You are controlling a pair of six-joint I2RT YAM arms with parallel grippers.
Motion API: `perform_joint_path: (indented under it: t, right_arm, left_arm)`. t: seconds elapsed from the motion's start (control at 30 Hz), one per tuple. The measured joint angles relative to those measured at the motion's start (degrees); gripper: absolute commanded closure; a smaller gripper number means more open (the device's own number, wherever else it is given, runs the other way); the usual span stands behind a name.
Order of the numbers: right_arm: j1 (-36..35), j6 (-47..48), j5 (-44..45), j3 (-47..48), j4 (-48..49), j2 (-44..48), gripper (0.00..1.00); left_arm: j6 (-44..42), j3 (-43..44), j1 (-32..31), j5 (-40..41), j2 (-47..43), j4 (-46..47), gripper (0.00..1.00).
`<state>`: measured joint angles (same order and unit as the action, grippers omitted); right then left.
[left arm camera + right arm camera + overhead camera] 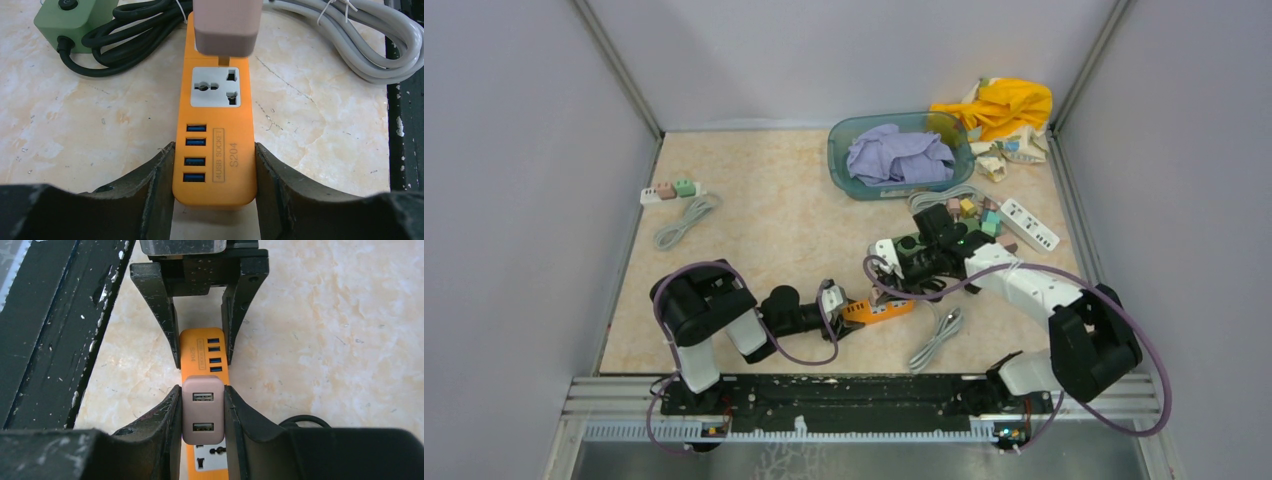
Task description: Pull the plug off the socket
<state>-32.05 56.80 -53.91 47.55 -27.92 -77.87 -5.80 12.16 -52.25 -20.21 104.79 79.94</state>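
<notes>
Bracing the orange power strip (215,125) flat on the marble-patterned surface (310,130) with the left gripper (215,167), clamped across the strip's USB end, one finger against each long side. Pinching the pink plug (202,410) with the right gripper (202,402), closed tight on the plug's two flanks from above, its twin USB ports facing the right wrist camera. Held in the air above the strip, clear of its face, with a pin showing below the plug in the left wrist view. Judging from that: reach and both grasps done, hold-down in place, extraction itself done. Left to do: setting the pulled plug down and letting go. Lying nearby, apart from the action: green switch box (70,20) with black cord (125,45), and grey cable (370,50).
</notes>
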Motion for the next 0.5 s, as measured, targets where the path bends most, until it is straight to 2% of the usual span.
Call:
perform_joint_path:
  t: [0.5]
  right_arm:
    - [3.41,-0.61,-1.38,1.01,-2.32,1.88,1.0]
  left_arm:
    - [1.46,0.07,0.02,-0.22,-1.09,-1.57,1.0]
